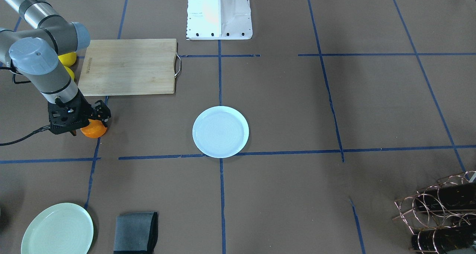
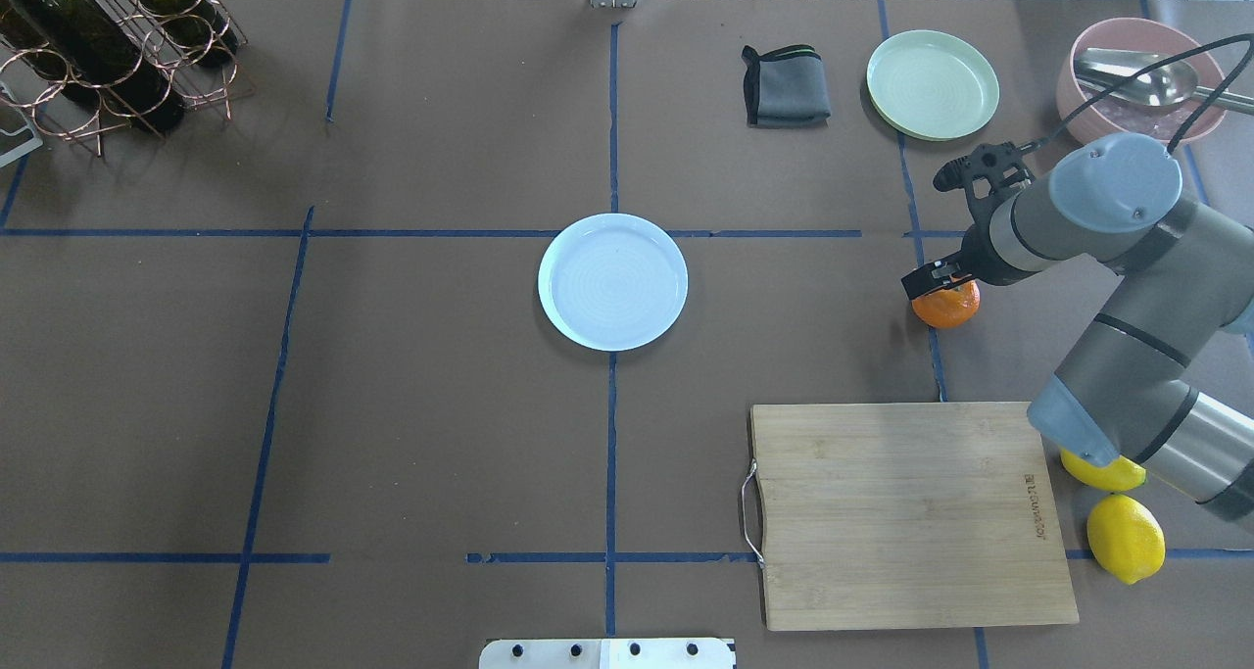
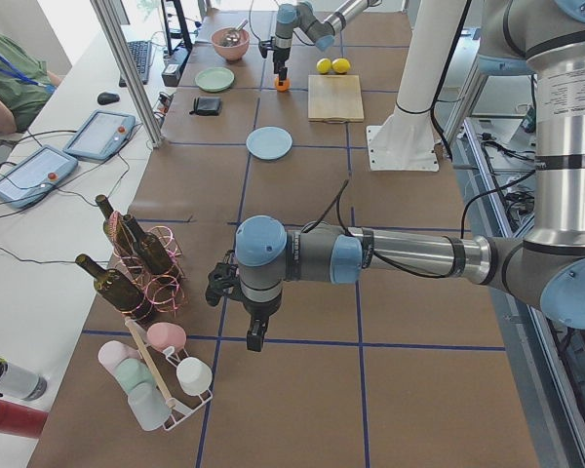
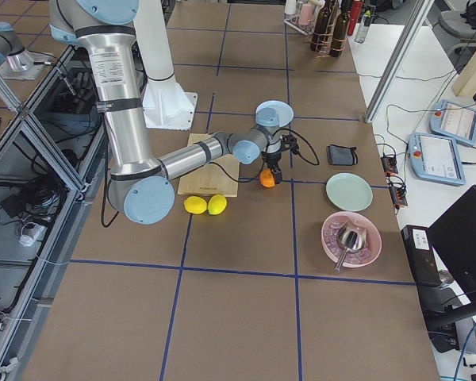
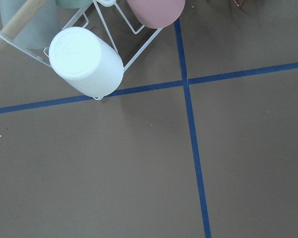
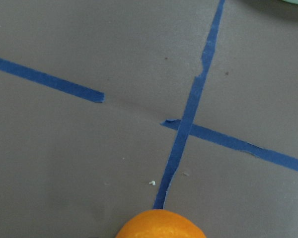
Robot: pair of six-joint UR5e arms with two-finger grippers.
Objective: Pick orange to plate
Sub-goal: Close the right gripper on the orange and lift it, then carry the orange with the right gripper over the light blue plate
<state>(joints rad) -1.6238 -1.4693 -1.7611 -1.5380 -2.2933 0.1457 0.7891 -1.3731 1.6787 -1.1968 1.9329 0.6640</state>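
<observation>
The orange (image 2: 948,307) rests on the brown table at the right, on a blue tape line; it also peeks in at the bottom of the right wrist view (image 6: 161,225). My right gripper (image 2: 942,285) hangs straight down over the orange (image 1: 93,129), open, with a finger on either side of it. The pale bluish-white plate (image 2: 612,282) lies bare at the table's middle, well to the left of the orange. My left gripper (image 3: 255,336) points down far off near the cup rack; I cannot tell whether it is open or shut.
A wooden cutting board (image 2: 906,512) and two lemons (image 2: 1125,537) lie near the right arm's base. Beyond the orange are a pale green plate (image 2: 932,84), a grey cloth (image 2: 787,86) and a pink bowl (image 2: 1127,111). A bottle rack (image 2: 98,52) stands far left.
</observation>
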